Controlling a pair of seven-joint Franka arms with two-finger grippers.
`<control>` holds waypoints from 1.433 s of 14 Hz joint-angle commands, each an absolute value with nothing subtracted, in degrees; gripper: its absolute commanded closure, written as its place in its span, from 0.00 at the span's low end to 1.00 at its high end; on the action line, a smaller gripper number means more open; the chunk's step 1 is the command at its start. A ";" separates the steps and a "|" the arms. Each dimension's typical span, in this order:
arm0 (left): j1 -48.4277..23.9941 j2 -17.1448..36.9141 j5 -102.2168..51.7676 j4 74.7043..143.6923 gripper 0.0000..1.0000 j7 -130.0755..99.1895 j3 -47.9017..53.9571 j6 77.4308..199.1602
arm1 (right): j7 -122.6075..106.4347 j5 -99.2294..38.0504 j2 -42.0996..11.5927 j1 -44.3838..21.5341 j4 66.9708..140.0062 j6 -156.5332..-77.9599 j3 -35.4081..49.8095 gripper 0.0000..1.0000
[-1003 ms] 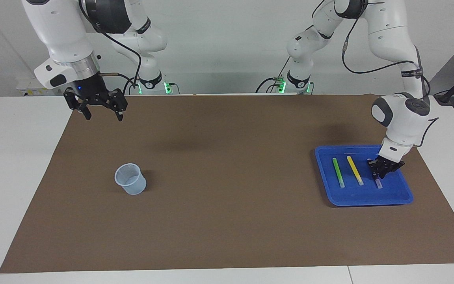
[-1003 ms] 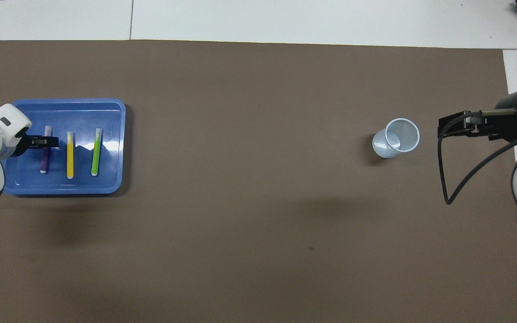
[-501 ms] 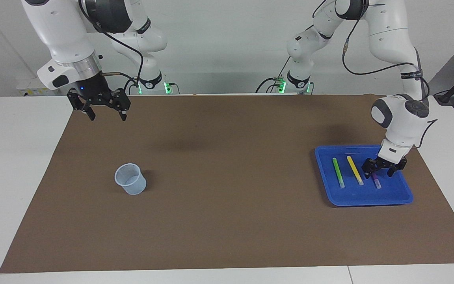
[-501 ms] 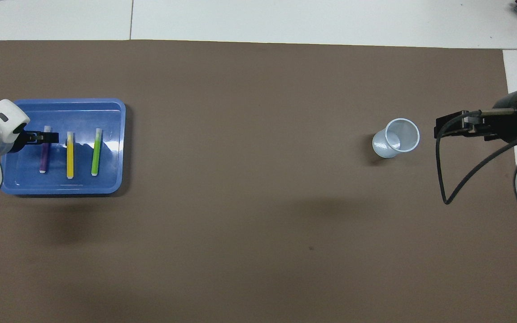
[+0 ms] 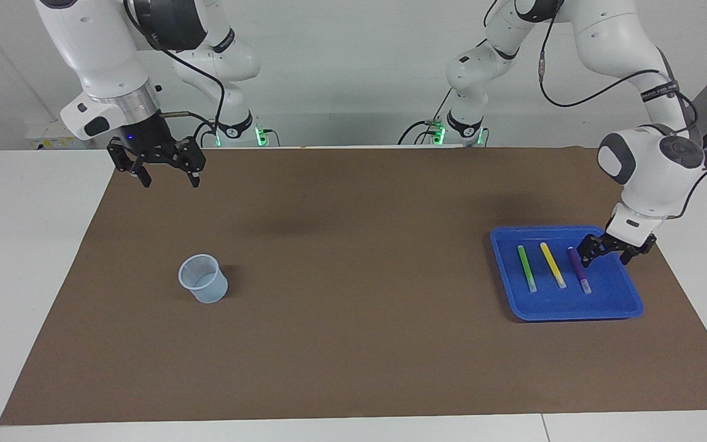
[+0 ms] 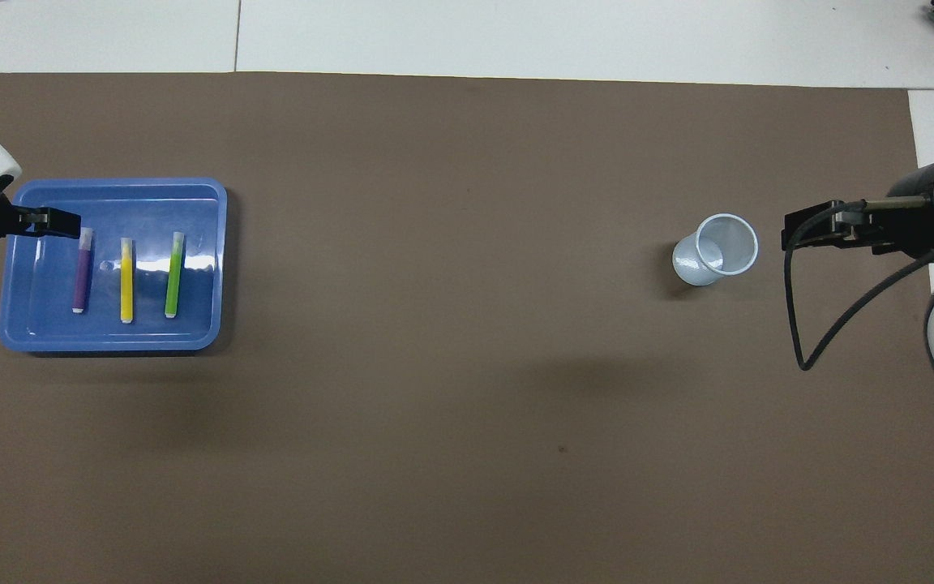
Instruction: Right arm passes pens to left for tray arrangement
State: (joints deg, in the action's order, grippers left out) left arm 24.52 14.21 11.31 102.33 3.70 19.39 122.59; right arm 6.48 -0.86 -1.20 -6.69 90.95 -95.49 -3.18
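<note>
Three pens (image 5: 553, 266) lie side by side in the tray (image 5: 611, 305) just below the left hand (image 5: 615, 247), fingers spread and empty above its rim, apparently after arranging them, while the right hand (image 5: 165, 171), also spread, waits over the bench (image 5: 353, 344) near an empty cup (image 5: 204, 279).

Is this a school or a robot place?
Most likely a robot lab. Two white arms stand at a table spread with a brown mat, a left gripper over a blue tray of pens, cables trailing.
</note>
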 commanded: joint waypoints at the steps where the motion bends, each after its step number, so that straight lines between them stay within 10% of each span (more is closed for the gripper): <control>1: 21.02 10.56 9.76 100.64 0.00 -1.56 18.81 117.09 | 5.97 -1.85 0.09 -7.21 92.72 -96.59 -3.60 0.00; 20: 12.92 -1.75 4.48 85.43 0.00 -16.96 21.18 79.99 | 5.98 -1.85 0.44 -7.91 92.99 -96.50 -3.60 0.00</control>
State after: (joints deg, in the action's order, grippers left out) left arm 13.20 -0.20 5.25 87.37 -17.18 20.76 84.23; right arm 6.48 -0.90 -1.15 -7.87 91.15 -95.51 -3.25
